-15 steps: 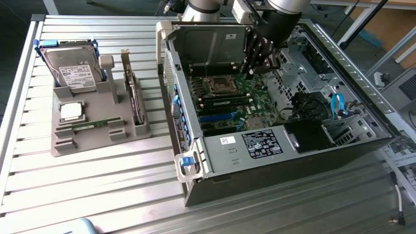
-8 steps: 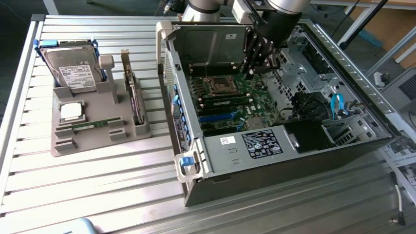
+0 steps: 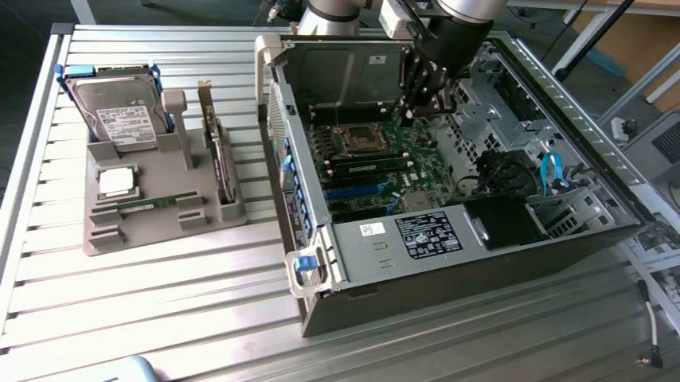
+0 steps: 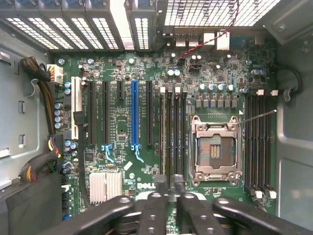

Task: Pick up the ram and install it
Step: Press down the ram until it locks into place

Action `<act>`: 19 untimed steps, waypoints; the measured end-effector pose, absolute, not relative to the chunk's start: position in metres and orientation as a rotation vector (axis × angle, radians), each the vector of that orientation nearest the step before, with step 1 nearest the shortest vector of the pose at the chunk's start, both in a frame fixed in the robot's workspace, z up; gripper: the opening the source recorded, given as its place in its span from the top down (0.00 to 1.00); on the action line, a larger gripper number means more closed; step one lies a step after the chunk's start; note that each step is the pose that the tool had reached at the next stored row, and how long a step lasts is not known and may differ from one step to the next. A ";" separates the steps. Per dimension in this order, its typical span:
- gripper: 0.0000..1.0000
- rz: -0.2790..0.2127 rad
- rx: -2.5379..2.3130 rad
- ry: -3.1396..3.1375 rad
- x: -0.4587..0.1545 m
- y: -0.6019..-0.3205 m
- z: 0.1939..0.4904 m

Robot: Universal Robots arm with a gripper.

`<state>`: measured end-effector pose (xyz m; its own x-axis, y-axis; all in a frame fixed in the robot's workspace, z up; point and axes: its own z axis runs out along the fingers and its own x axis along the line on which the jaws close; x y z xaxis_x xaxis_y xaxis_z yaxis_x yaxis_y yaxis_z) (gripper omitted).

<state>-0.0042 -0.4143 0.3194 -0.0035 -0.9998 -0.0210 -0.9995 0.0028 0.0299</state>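
A thin green ram stick (image 3: 143, 204) lies flat in the grey holder (image 3: 159, 227) on the exterior view's left, outside the case. My gripper (image 3: 421, 107) is over the open computer case (image 3: 447, 239), high above the motherboard (image 4: 122, 98). In the wrist view my gripper (image 4: 169, 188) is shut, its black fingertips (image 4: 160, 185) pressed together over the dark memory slots (image 4: 172, 132) beside the empty processor socket (image 4: 214, 149). I see nothing between the fingertips. A green strip (image 3: 367, 165) lies along those slots; I cannot tell whether it is a seated stick.
The holder also carries a hard drive (image 3: 126, 111), a square silver processor (image 3: 117, 181) and an upright dark expansion card (image 3: 218, 151). Inside the case are a blue card slot (image 4: 134, 112), cable bundles (image 4: 41, 88) and the case walls below my arm.
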 end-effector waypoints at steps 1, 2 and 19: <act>0.89 -0.056 2.213 -2.220 -0.004 -0.414 0.319; 0.89 -0.056 2.213 -2.220 -0.004 -0.414 0.319; 0.89 -0.056 2.213 -2.220 0.006 -0.414 0.319</act>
<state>0.0064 -0.4142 0.3194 -0.0035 -0.9998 -0.0210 -0.9996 0.0028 0.0298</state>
